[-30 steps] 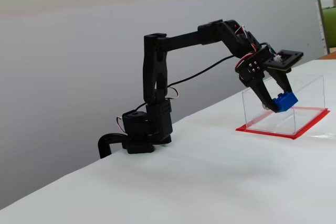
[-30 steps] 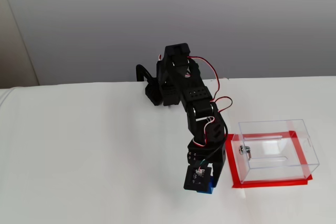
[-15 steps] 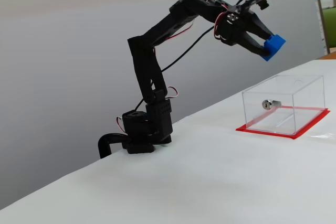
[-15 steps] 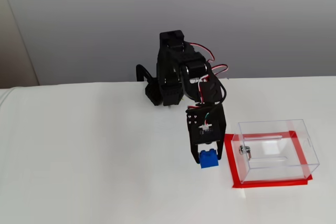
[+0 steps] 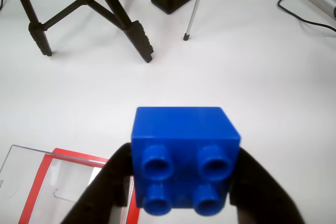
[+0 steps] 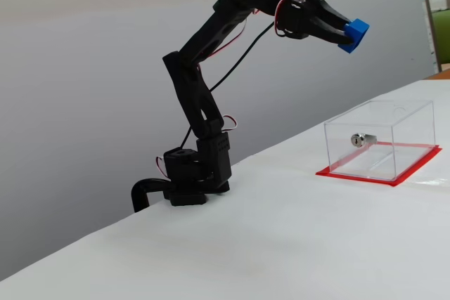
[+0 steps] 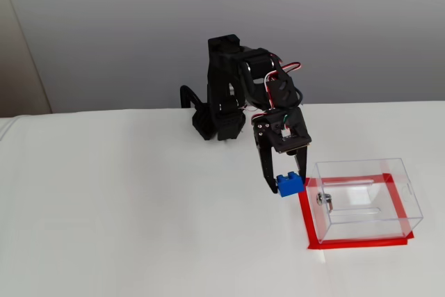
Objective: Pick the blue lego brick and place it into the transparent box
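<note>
The blue lego brick point(image 5: 185, 160) is pinched by the pincer point(image 5: 181, 192), held high beside the transparent box point(image 6: 380, 138).

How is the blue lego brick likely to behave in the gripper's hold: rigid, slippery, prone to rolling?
The blue lego brick looks like hard moulded plastic, so probably rigid and light. Its glossy flat sides, pinched by the gripper, could slip a little. With a boxy shape, it seems unlikely to roll if dropped into the transparent box.

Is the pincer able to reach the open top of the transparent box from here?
Probably yes: the pincer, holding the blue lego brick, is high beside the transparent box, with nothing between them.
</note>
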Robot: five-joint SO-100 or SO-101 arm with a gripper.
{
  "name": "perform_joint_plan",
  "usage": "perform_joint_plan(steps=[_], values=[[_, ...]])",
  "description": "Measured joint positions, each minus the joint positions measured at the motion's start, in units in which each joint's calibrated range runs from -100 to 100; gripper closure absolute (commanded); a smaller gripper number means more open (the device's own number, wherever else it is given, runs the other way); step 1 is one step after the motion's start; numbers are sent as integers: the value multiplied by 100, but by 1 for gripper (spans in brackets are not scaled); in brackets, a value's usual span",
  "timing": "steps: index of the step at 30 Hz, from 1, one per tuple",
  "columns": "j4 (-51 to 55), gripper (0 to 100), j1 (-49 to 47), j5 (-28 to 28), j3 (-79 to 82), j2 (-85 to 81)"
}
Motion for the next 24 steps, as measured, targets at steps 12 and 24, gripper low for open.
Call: perform_joint_plan(steps=[12,24], values=[[-146,89,-1912,0,9,482],[-754,89,-3515,-24,9,1471]])
